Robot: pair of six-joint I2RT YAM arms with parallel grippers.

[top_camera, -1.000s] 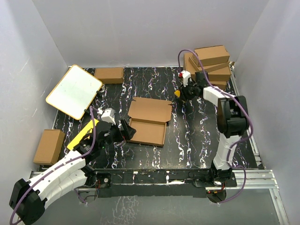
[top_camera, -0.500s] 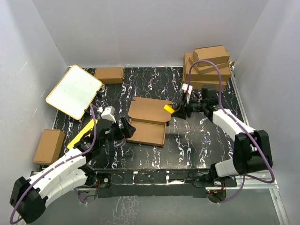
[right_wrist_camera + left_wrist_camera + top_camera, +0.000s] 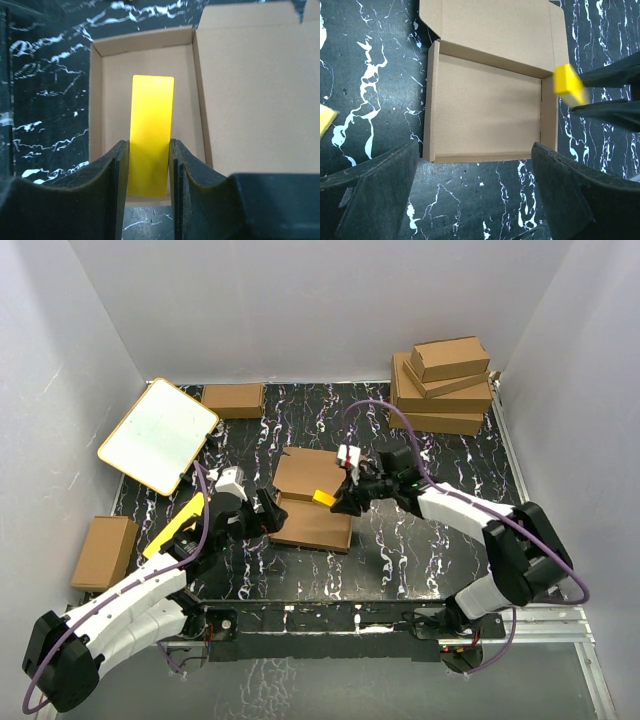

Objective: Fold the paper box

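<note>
Right wrist view: the right tool (image 3: pixel 148 146) grips a yellow block (image 3: pixel 151 115) over the tray of the open paper box (image 3: pixel 240 95), which lies mid-surface (image 3: pixel 300 420). The left wrist view shows the left tool (image 3: pixel 475 150) spread wide.

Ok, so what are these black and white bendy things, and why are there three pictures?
Those are two robot arms, each ending in a two-fingered claw. One picture looks down from above; the other two come from cameras on the wrists. On the black marbled table lies an open brown paper box, with more boxes stacked in the far corner and a white board. The right claw pinches a yellow block just over the open box. The left claw is wide open, holding nothing.
</note>
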